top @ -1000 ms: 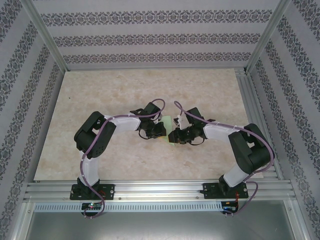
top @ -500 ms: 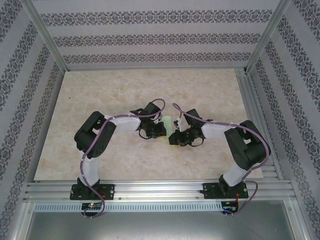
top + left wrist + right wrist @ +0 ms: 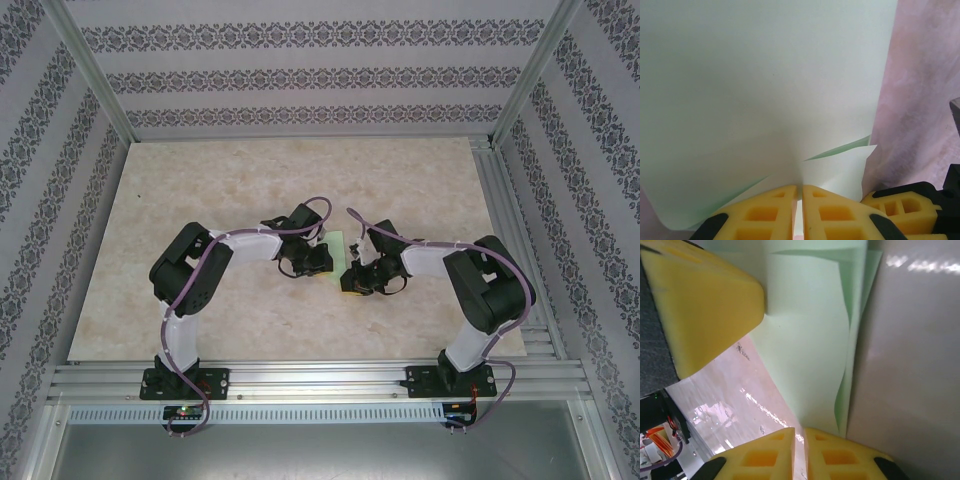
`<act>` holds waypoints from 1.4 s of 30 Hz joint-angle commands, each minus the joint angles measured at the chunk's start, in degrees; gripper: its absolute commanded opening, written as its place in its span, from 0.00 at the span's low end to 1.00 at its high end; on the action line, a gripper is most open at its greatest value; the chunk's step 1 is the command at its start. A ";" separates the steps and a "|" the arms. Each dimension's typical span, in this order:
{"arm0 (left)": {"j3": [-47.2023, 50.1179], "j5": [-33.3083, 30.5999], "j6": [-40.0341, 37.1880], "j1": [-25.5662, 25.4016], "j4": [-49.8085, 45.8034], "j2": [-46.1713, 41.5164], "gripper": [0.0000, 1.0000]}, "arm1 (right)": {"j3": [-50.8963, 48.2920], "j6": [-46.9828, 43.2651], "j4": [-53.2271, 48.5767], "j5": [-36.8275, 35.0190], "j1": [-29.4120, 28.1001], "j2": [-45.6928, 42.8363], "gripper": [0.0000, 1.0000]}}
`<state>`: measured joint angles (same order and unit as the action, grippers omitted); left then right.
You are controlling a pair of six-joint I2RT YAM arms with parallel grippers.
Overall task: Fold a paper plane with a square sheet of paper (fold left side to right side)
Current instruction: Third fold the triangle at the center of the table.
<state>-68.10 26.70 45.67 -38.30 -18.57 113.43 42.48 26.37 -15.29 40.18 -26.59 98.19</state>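
thin pale mint-green square sheet of paper [image 3: 338, 246], lying at the middle of the beige marbled tabletop [image 3: 200, 200], between the two black wrists that meet over it. left gripper [image 3: 799, 212]: yellow fingers together, clamped on the sheet's near edge; the paper spreads away from them, one lower corner curled. right gripper [image 3: 800, 455]: yellow fingers nearly together with a thin slit between them, at the sheet's edge just beside a layered fold; whether paper sits in the slit cannot be told. in the right wrist view, one left finger [image 3: 705, 305] rests against the sheet's face.
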 commanded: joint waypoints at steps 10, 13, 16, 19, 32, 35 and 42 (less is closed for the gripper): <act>-2.64 -3.19 -3.06 -0.19 -4.21 -2.77 0.19 | -5.67 6.64 -0.45 -6.15 1.26 2.13 0.04; -1.09 -3.00 -2.45 -0.28 -3.34 -5.73 0.20 | -5.57 6.74 -0.66 -6.64 1.36 2.26 0.02; 0.66 -2.95 -1.96 -1.25 -2.55 -7.89 0.20 | -5.26 6.83 -1.16 -6.90 1.54 2.44 0.01; 2.02 -2.94 -0.99 -3.33 -1.60 -8.77 0.19 | -5.04 6.66 -1.75 -7.12 1.63 2.37 0.01; 2.85 -3.02 4.22 -7.40 5.60 -3.37 0.13 | -4.78 6.65 -2.18 -7.40 1.72 2.27 0.01; 3.79 -4.33 5.06 -7.40 6.17 -2.82 0.13 | -4.78 6.63 -2.27 -7.49 1.76 2.26 0.01; 5.47 -7.60 7.37 -7.27 7.22 -2.60 0.11 | -4.42 6.37 -2.91 -7.84 1.72 2.35 0.01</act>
<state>-63.99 23.73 50.87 -45.15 -14.63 108.18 40.01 33.01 -11.86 41.21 -25.34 97.78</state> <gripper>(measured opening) 0.112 0.043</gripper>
